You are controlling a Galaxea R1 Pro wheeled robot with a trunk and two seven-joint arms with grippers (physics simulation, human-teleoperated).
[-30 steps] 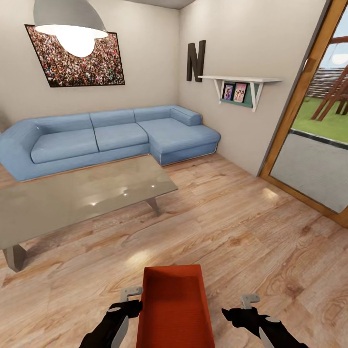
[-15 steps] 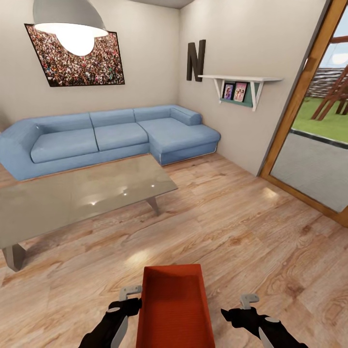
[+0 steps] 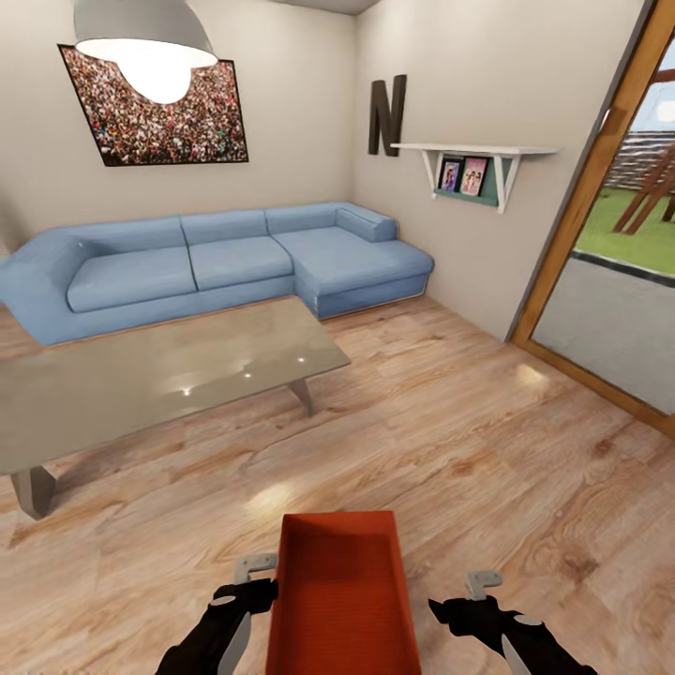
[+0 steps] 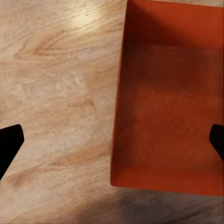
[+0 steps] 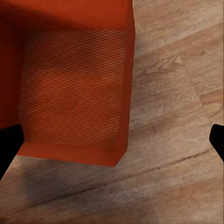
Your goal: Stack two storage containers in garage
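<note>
One orange-red storage container (image 3: 339,600) lies on the living room's wood-plank floor (image 3: 487,450), low in the head view between my two arms. My left gripper (image 3: 246,583) hangs open beside its left wall, and in the left wrist view the left gripper (image 4: 112,142) spans that wall of the container (image 4: 168,107), one fingertip over the floor and one over the inside. To the right, my right gripper (image 3: 476,592) is open; in the right wrist view the right gripper (image 5: 113,142) spans the other wall of the container (image 5: 70,88). Neither holds anything.
A glass coffee table (image 3: 150,380) stands ahead on the left, with a blue corner sofa (image 3: 216,262) behind it against the wall. A wood-framed glass door (image 3: 600,234) fills the right side. A lamp (image 3: 150,42) hangs at the upper left.
The whole head view has shifted slightly, so the camera has moved. Both grippers stay open on either side of the container.
</note>
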